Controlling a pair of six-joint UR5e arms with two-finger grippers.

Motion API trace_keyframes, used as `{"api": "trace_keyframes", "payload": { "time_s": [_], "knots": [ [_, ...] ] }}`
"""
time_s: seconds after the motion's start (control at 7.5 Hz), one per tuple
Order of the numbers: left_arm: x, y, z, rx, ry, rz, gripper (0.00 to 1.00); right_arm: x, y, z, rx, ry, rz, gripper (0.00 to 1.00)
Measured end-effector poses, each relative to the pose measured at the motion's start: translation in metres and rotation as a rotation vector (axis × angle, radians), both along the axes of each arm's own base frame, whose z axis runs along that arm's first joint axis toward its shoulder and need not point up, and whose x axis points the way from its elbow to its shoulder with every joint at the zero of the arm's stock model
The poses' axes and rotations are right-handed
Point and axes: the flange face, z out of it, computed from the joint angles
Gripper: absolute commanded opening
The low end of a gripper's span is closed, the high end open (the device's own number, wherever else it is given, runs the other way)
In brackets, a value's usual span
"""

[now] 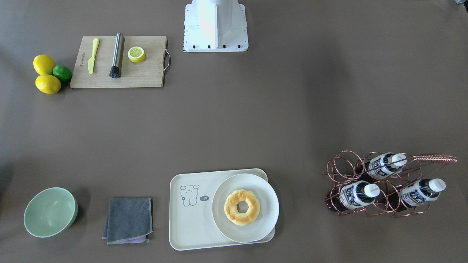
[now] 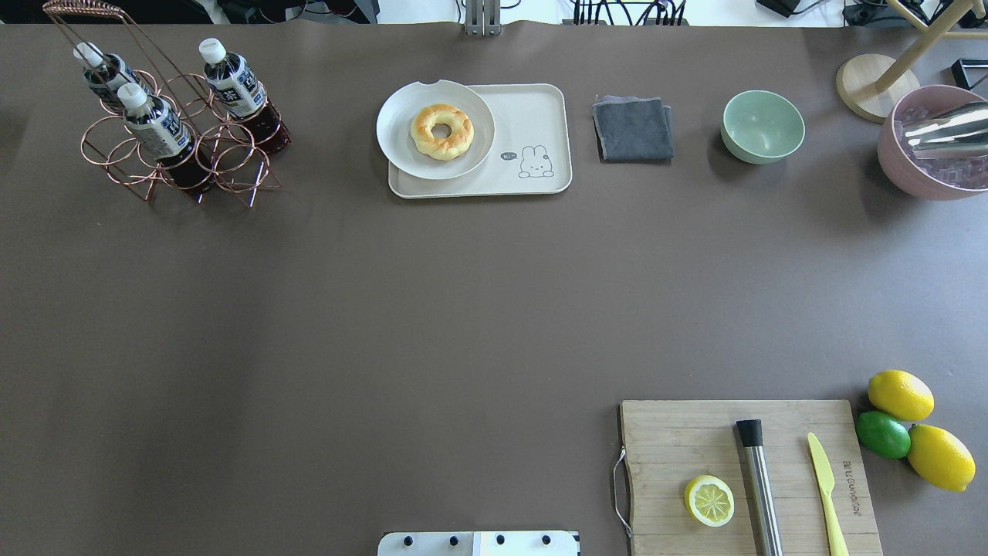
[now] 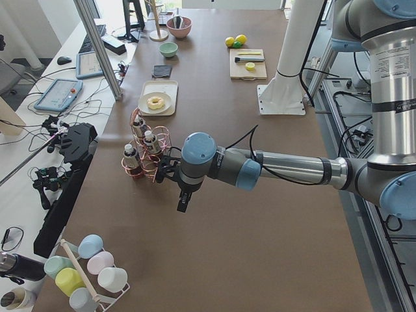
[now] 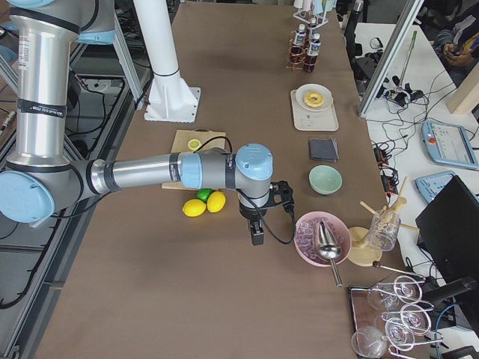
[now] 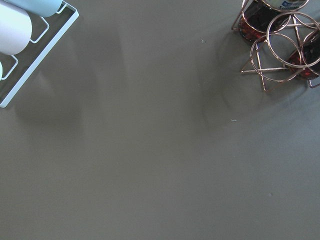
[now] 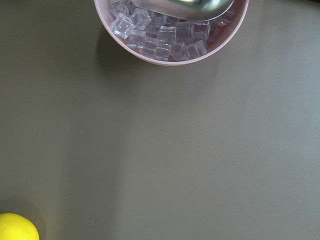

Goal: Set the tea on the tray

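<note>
Tea: three alike bottles stand in a copper wire rack at the table's far-left corner. I take the tea on the rack's tray side as my target.
Long axis: upright, white cap on top, so I judge the lift has to go straight up out of its ring.
Left gripper: points down over bare table near the left end. Only the side view shows it, so I cannot tell whether its fingers are apart or together.
Bearing: from that gripper the rack lies toward the far edge and slightly away from the left end. The wrist view catches the rack's rings and the bottle bases in its upper right corner.
Right gripper: hangs near the right end beside the pink bowl. Its finger state is likewise unreadable.
Nearer arm: the left one, by a wide margin.
Tray: at the middle of the far edge, well apart from the rack.
Tray contents: a round plate with a ring bun fills the half toward the rack, and the rabbit half is bare. I would set the tea there.
Pink bowl contents: ice cubes and a metal scoop.
</note>
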Motion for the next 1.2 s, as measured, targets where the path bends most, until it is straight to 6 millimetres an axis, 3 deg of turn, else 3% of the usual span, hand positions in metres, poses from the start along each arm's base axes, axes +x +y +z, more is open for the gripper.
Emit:
{"api": "trace_keyframes", "payload": {
  "time_s": [0.13, 0.27, 0.53, 0.67, 0.93, 1.2],
  "knots": [
    [0.008, -0.005, -0.019, -0.012, 0.015, -0.026, 0.97, 0.000, 0.000, 0.001, 0.000, 0.001, -0.003, 1.00],
    [0.031, -0.017, -0.053, -0.032, 0.037, -0.057, 0.98, 0.000, 0.001, 0.002, 0.000, 0.000, -0.004, 1.00],
    [0.090, -0.047, -0.120, -0.014, 0.032, -0.092, 0.98, -0.001, -0.001, 0.002, 0.002, 0.000, -0.008, 1.00],
    [0.129, -0.067, -0.148, 0.014, 0.014, -0.092, 0.97, -0.002, -0.003, 0.001, 0.010, 0.000, -0.015, 1.00],
    [0.190, -0.111, -0.184, 0.051, -0.003, -0.081, 0.97, -0.005, -0.004, 0.001, 0.046, -0.002, -0.032, 1.00],
    [0.221, -0.134, -0.195, 0.074, -0.021, -0.067, 0.95, -0.006, -0.002, 0.003, 0.067, -0.005, -0.036, 1.00]
  ]
}}
